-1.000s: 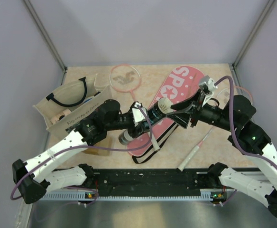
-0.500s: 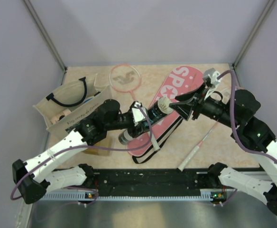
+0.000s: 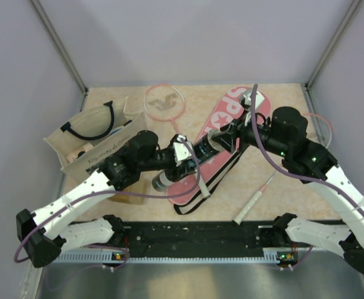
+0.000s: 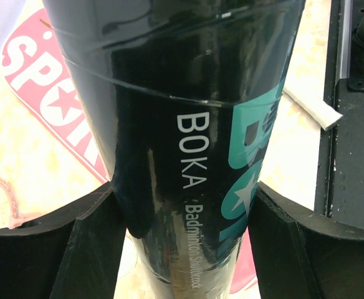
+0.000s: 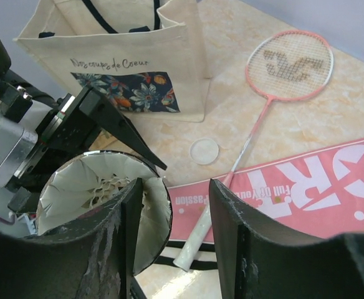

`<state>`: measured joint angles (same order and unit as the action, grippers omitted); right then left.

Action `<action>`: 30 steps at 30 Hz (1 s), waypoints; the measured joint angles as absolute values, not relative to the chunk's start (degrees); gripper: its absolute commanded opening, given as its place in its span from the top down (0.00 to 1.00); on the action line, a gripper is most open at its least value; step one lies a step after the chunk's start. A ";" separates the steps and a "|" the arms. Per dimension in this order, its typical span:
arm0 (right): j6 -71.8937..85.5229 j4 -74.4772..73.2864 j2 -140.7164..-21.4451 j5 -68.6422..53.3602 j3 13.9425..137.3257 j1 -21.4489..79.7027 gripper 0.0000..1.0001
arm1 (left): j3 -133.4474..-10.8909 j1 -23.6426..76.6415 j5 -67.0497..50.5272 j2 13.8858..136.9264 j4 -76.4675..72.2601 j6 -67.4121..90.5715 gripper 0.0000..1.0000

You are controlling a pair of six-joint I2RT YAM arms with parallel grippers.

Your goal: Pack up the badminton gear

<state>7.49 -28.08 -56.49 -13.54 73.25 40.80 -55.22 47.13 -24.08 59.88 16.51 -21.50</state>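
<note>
My left gripper (image 3: 181, 161) (image 4: 183, 187) is shut on the black tube (image 3: 204, 149) (image 4: 169, 93) with teal lettering and holds it tilted above the pink cover (image 3: 222, 115) (image 5: 306, 187). The white feather shuttlecock (image 5: 82, 187) sits inside the tube's open mouth (image 5: 168, 212). My right gripper (image 3: 222, 134) (image 5: 174, 187) is open at that mouth, one finger in front of the feathers, the other outside the rim. One racket (image 3: 165, 99) (image 5: 288, 62) lies on the table, its handle over the cover's strap. The other racket's handle (image 3: 250, 205) lies at the right.
The beige tote bag (image 3: 95, 140) (image 5: 126, 68) stands open at the left. A small round clear lid (image 5: 204, 151) lies on the table between bag and cover. A brown box (image 3: 129, 198) sits under the left arm. Purple walls close in both sides.
My right gripper has turned a little at the tube's mouth. The shuttlecock that showed at the tube's end has gone inside. The left arm and tube have hardly moved.
</note>
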 measured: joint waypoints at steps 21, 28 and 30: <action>6.09 -32.18 -60.14 -17.63 70.04 40.62 0.43 | -55.83 47.00 -24.53 64.29 22.22 -27.16 0.79; 7.27 -31.29 -59.59 -16.32 68.97 40.60 0.35 | -55.92 47.00 -24.43 64.29 22.81 -27.16 0.80; 8.19 -31.29 -59.27 -15.44 68.97 40.60 0.33 | -55.92 47.00 -24.45 64.29 22.63 -27.05 0.80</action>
